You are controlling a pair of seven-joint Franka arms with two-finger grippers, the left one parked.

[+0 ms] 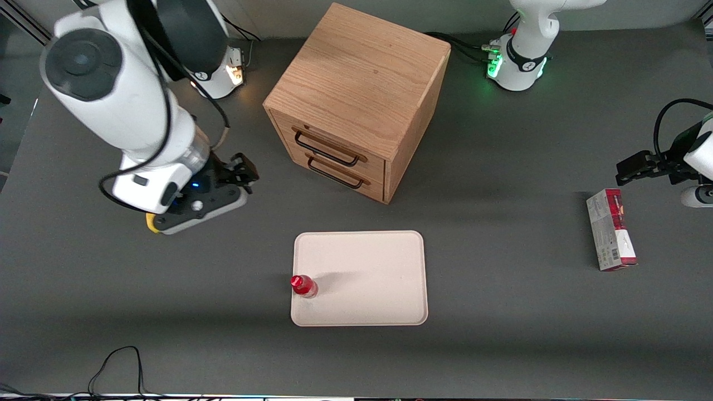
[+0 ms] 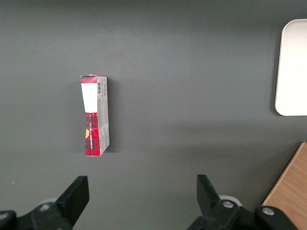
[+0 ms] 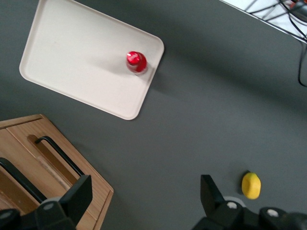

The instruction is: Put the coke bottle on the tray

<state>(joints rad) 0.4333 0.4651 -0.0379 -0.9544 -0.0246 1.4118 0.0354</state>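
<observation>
The coke bottle point(image 1: 303, 285), small and red with a red cap, stands upright on the pale beige tray point(image 1: 367, 273). It is close to the tray's edge toward the working arm's end. It also shows in the right wrist view point(image 3: 136, 62), on the tray point(image 3: 72, 57). My right gripper point(image 1: 245, 172) is open and empty. It hangs above the table, farther from the front camera than the tray and well apart from the bottle. In its own wrist view the gripper point(image 3: 144, 201) has only bare table between its fingers.
A wooden drawer cabinet point(image 1: 356, 100) with two black handles stands farther from the camera than the tray; it also shows in the right wrist view point(image 3: 38, 163). A yellow lemon point(image 3: 251, 185) lies under the right arm. A red-and-white carton point(image 1: 611, 228) lies toward the parked arm's end.
</observation>
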